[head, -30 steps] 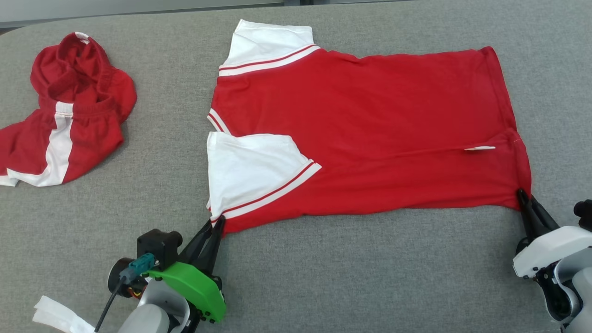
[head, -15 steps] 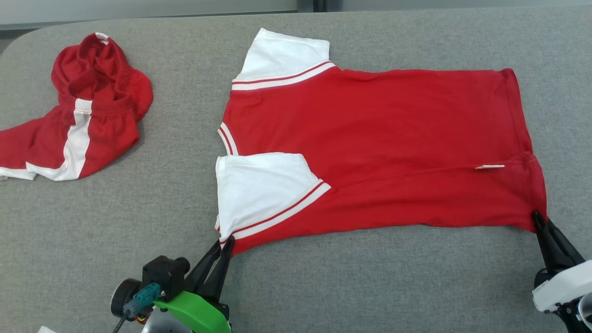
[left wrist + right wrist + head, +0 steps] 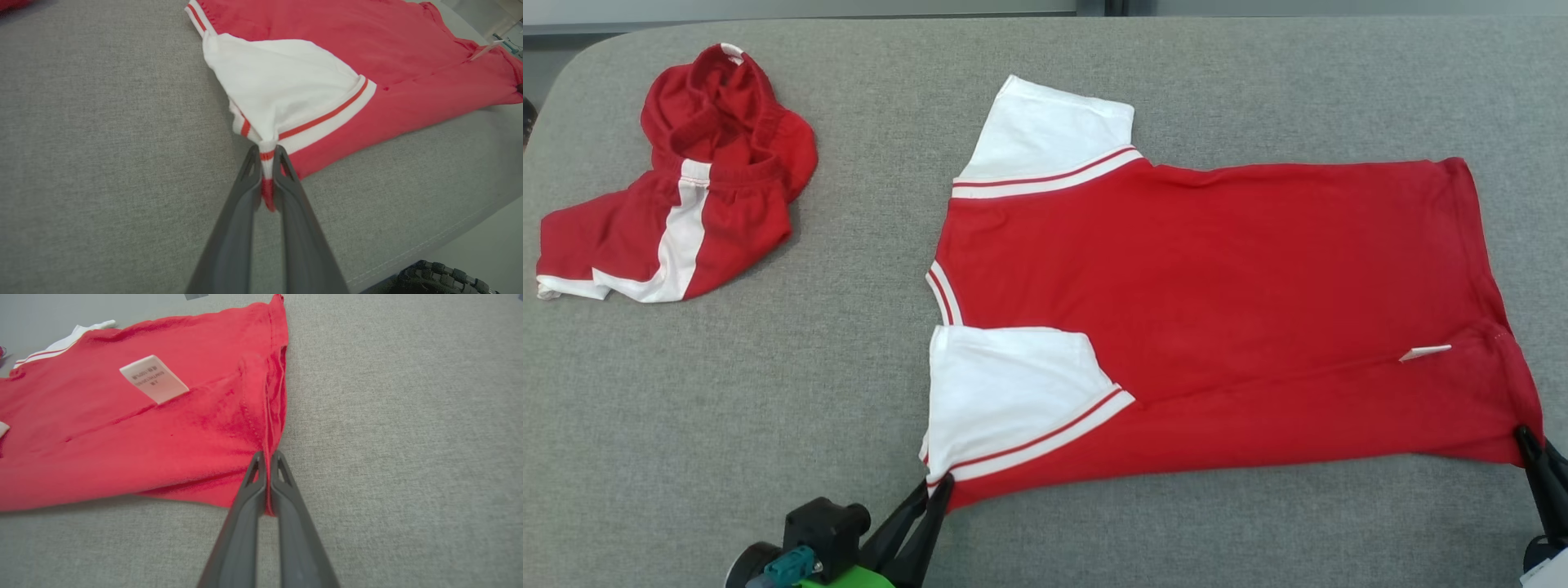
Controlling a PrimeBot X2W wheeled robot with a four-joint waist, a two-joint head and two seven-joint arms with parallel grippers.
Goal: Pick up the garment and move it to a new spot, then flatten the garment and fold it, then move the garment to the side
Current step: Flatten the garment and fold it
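Right wrist view: the garment (image 3: pixel 122 437) is clamped by the right gripper (image 3: pixel 267 455); its white label (image 3: pixel 154 379), at ten o'clock, is unreadable.

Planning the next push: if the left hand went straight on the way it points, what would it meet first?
The white sleeve of the red shirt: the left hand is shut on its striped cuff corner, so it would likely bunch that sleeve at once.
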